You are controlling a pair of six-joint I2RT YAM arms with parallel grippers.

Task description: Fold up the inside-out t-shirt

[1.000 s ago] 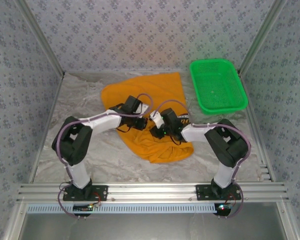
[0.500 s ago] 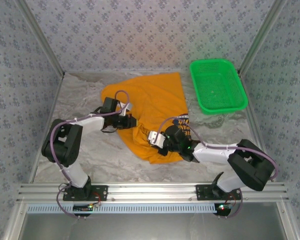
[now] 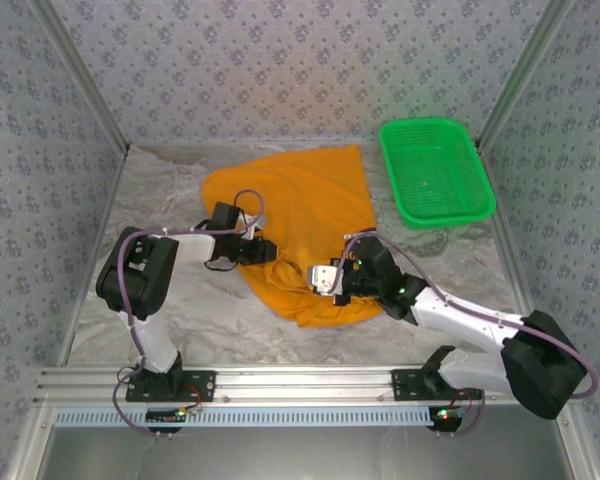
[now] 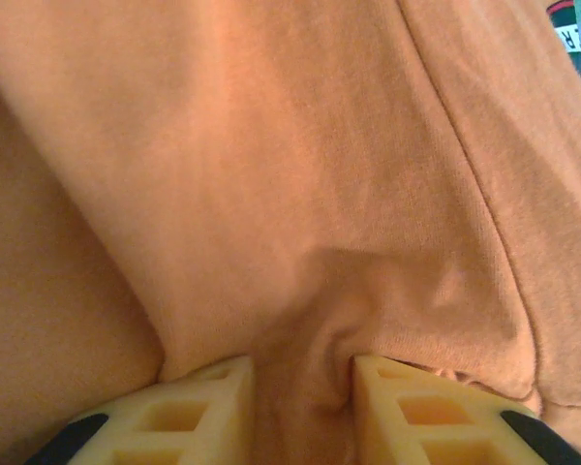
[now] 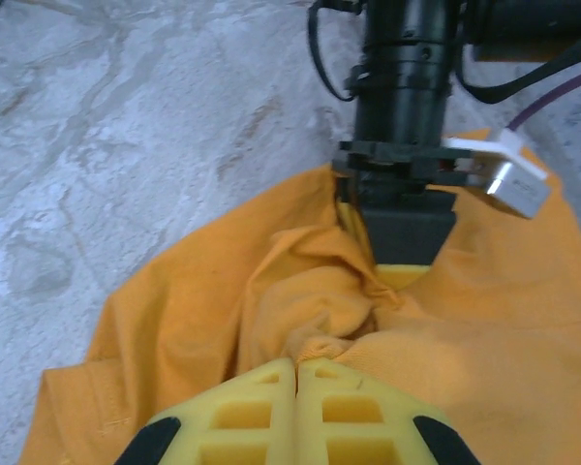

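1. Left wrist view: the left gripper [image 4: 303, 373] had its fingers partly apart, and a ridge of the t-shirt [image 4: 271, 145] filled the gap. Whether they were clamping that ridge or merely straddling it could not be told.
2. Right wrist view: the right gripper [image 5: 296, 366] had its fingers pressed flat together. The tips touched a crumpled fold of orange cloth, with no fabric visibly caught between them. The left gripper's black body stood just beyond, nose down in the same bunch.
3. First risk, as a judgement: one pincer was closed on nothing that could be seen, and the other's hold was uncertain. A lift or pull from here might drag only the top layer or slip off, leaving the heap more wrinkled.
4. Second risk: both grippers stood very near each other at one gather of cloth. A careless sweep could knock them together or snag the purple cable [image 5: 562, 92].
5. Top external view: the t-shirt lay rumpled at the middle of the table [image 3: 160, 200], its far part spread flatter and its near edge bunched. The left gripper met it at its left edge and the right gripper at its near part, so most of the cloth lay beyond them.
6. The green basket [image 3: 430, 122] sat well apart at the far right.
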